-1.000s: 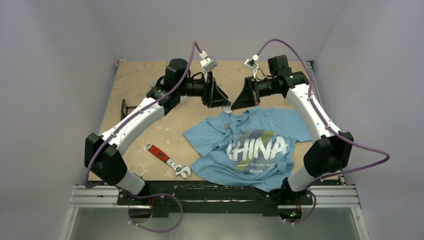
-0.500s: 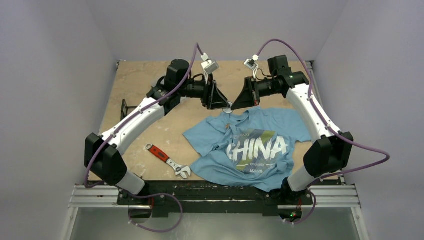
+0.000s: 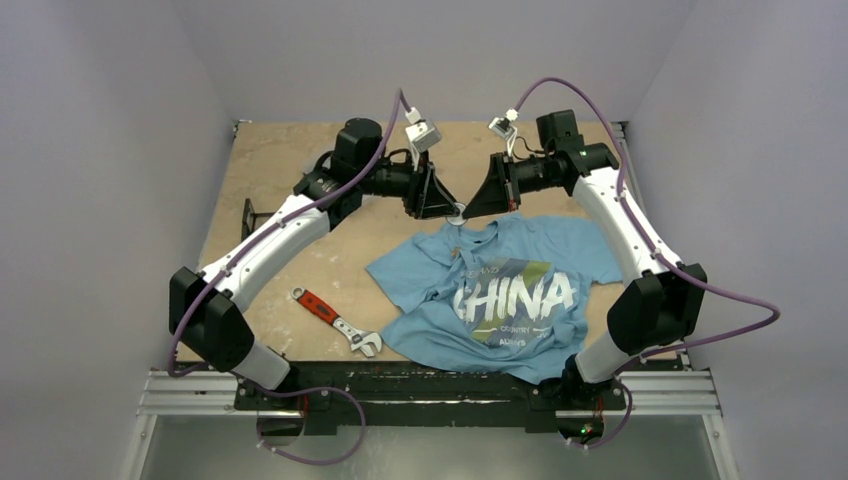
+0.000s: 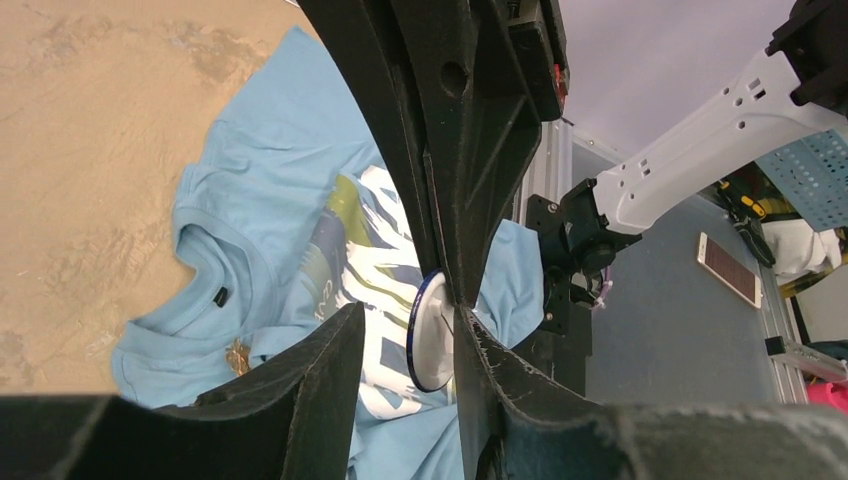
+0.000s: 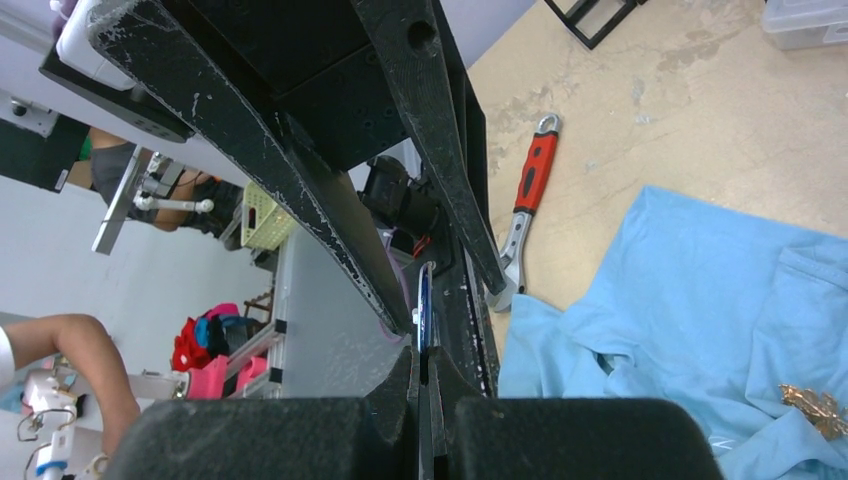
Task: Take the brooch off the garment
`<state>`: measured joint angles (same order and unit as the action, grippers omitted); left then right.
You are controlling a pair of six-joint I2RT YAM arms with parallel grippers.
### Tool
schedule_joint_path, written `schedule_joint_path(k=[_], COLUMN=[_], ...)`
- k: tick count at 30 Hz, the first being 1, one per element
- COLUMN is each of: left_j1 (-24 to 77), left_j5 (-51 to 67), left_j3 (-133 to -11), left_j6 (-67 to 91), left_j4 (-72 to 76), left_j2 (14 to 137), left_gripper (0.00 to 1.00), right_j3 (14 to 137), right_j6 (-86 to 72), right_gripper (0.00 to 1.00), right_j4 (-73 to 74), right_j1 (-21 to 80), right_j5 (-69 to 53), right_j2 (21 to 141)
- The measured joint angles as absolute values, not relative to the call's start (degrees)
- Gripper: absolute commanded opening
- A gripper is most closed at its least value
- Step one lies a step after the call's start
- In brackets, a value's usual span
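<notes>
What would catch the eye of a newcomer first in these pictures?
The left gripper and right gripper meet over the collar end of the light blue CHINA T-shirt, the right one pinching a white disc with a blue rim. A gold brooch sits by the collar; a red-handled wrench lies left of the shirt.

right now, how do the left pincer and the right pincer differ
Jaws: the left pincer stands open with a gap, while the right pincer is shut. Grip: the right pincer pinches a white disc; the left pincer only straddles it. Direction: the left pincer reaches in from the left, the right from the right. Both are black and meet tip to tip beyond the T-shirt.
</notes>
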<state>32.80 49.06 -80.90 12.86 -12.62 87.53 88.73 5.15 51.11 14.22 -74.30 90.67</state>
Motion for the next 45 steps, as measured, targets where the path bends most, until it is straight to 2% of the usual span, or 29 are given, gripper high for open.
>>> schedule_joint_path(k=[36,43,45], left_j1=[33.9,33.9,33.9], left_j5=[46.2,46.0,46.1], left_j3=[-81.4,-81.4,-81.4], left_j6=[-0.3,-2.9,-3.7], left_j4=[-13.2,-13.5,-13.6], left_j2=[85.8,85.5,85.4], left_gripper=[0.21,0.22,0.31], right_j3=[88.5,88.3,88.1], right_j6=[2.1,0.6,0.5], right_gripper=[0.00,0.00,0.00], right_j4=[45.7,44.9,44.7], right_j1=[13.8,13.8,13.8], right_j5=[-76.2,-76.3,-76.2], right_j2=[90.7,90.7,90.7])
